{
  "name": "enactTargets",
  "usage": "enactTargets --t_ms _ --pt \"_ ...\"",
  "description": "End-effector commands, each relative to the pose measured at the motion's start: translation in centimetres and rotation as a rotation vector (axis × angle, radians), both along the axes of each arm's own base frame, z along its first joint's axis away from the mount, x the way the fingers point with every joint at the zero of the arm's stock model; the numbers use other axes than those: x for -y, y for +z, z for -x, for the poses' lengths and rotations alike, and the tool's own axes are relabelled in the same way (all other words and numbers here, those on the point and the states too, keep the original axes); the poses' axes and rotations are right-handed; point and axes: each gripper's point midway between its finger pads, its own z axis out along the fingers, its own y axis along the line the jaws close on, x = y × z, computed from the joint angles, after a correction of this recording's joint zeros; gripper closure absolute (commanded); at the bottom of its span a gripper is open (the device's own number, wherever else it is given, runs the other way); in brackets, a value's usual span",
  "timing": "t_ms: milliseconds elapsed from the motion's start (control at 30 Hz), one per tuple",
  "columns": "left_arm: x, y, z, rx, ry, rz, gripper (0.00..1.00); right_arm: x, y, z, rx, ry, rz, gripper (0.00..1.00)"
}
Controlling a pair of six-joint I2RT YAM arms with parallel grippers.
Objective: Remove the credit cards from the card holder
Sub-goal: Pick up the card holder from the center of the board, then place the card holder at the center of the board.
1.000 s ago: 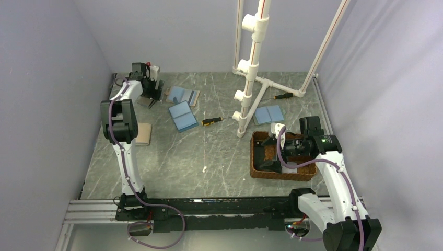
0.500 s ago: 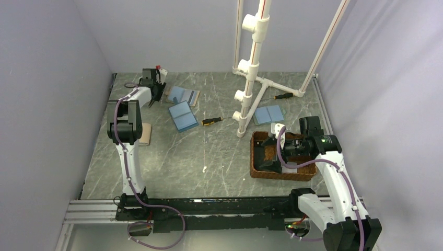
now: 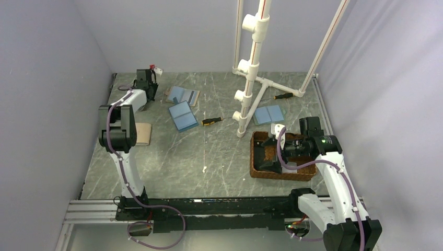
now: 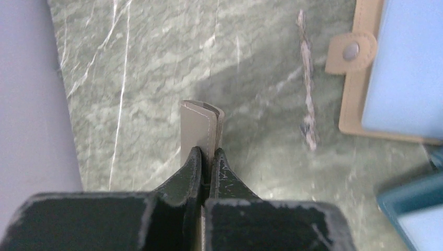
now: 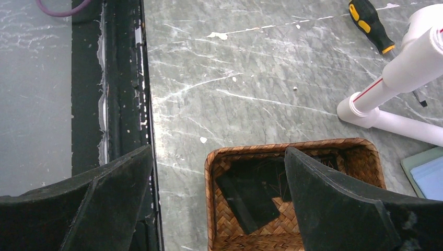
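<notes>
Your left end effector (image 4: 208, 157) was clenched on a thin tan folded piece (image 4: 198, 123), gripping it edge-on with the fold pointing away from the fingers. You held it at the far left corner of the desk (image 3: 209, 151), close to the wall. I could not tell whether that piece was a card.

The card holder (image 4: 402, 68) lay open and flat on the desk just to the right of that end effector. Its light blue inside faced up, and its tan edge and snap tab were turned toward the held piece without touching it. A card with a dark stripe could be made out in its right half.

A second blue holder (image 3: 183, 116) lay just nearer to you, and a third (image 3: 269, 114) lay beyond the white pipe stand (image 3: 251, 68). A screwdriver (image 3: 211, 121) lay between the second holder and the stand. A flat tan piece (image 3: 142, 133) sat on the desk beside your left arm.

Your right end effector (image 5: 218, 151) was released, fingers spread wide and holding nothing. It hung over the near-left part of the wicker tray (image 5: 251, 147). Dark flat shapes showed in the tray; I could not tell what they were.
</notes>
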Motion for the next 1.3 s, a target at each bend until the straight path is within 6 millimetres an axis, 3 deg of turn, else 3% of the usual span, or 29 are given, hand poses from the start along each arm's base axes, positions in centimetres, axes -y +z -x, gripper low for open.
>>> enactTargets --t_ms 0,167,300,533,667,800,967,1133,1200,1267 --pt "0.2 7.0 1.8 0.127 0.057 0.077 1.0 -0.5 1.2 0.4 0.054 0.04 -0.03 0.01" --pt "1.6 10.9 5.9 0.166 0.083 0.201 1.0 -0.7 1.1 0.6 0.049 0.054 -0.033 0.01" --pt "5.6 13.1 10.2 0.113 0.059 0.377 1.0 -1.0 1.1 0.8 0.05 0.069 -0.035 0.01" --pt "12.5 12.3 21.1 -0.123 0.14 0.708 1.0 -1.1 0.8 0.7 0.052 0.083 -0.028 0.01" --pt "18.5 11.4 27.1 -0.209 0.094 0.744 1.0 -1.3 0.7 0.3 0.042 0.086 -0.017 0.01" --pt "21.6 10.0 31.8 -0.273 0.148 0.695 1.0 -1.5 0.8 0.1 0.035 0.088 -0.007 0.01" --pt "23.8 7.3 35.1 -0.274 0.207 0.512 1.0 -1.6 0.9 -0.3 0.027 0.083 -0.001 0.01" --pt "27.5 4.1 36.2 -0.323 0.191 0.383 0.99 -1.8 0.9 -0.5 0.01 0.086 -0.001 0.01" --pt "29.2 3.1 35.9 -0.343 0.177 0.372 0.92 -1.9 0.8 -0.5 0.008 0.086 0.003 0.01" --pt "30.2 2.7 35.5 -0.346 0.17 0.362 0.77 -1.8 0.7 -0.5 0.01 0.084 0.009 0.01"
